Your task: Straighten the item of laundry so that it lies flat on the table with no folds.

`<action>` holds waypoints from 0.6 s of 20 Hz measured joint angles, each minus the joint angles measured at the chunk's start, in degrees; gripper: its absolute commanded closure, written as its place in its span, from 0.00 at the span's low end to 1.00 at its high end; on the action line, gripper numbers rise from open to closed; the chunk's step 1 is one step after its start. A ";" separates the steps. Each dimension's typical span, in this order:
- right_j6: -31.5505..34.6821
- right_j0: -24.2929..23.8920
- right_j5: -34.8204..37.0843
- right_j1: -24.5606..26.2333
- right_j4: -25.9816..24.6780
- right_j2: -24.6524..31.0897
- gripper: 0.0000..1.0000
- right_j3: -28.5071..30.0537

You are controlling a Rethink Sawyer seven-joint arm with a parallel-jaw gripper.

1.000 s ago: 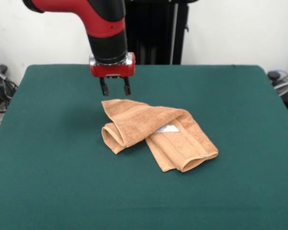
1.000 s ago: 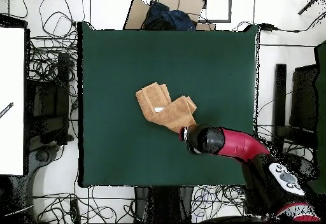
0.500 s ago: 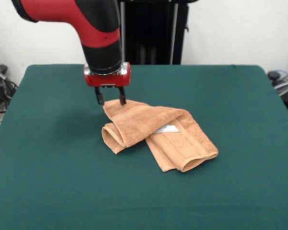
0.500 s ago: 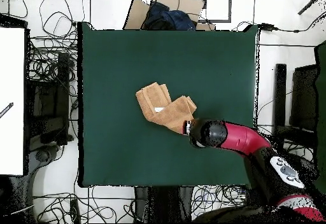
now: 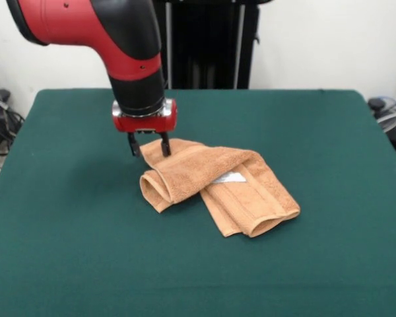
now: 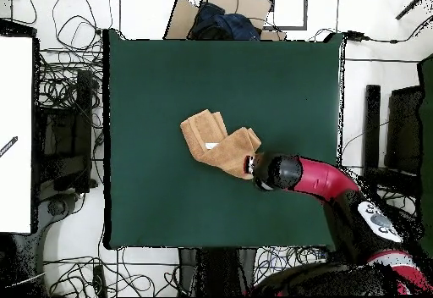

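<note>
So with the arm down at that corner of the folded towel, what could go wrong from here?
1. The end effector stands open astride the towel corner; where layers overlap, it may pinch several and lift the fold unopened.
2. The grip looks close to the edge, so the corner could slip out when pulled.
3. Dragging may slide the whole bundle across the table instead of unfolding it.

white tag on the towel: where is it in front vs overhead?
Front view: the white tag lies on top of the towel, near picture centre, right of the gripper.
Overhead view: the tag is a pale fleck at the towel's middle, up-left of the gripper.
Shared landmark: the towel corner at the gripper, on the green table.
</note>
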 measured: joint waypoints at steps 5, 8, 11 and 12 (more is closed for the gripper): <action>0.00 -0.01 0.00 0.62 -1.18 0.08 0.00 -0.72; 0.00 -0.01 0.00 0.62 -2.28 0.08 0.00 -0.78; 0.00 0.02 0.00 0.58 -3.49 0.08 0.00 -0.78; 0.00 0.04 0.00 0.56 -3.71 0.08 0.00 -0.78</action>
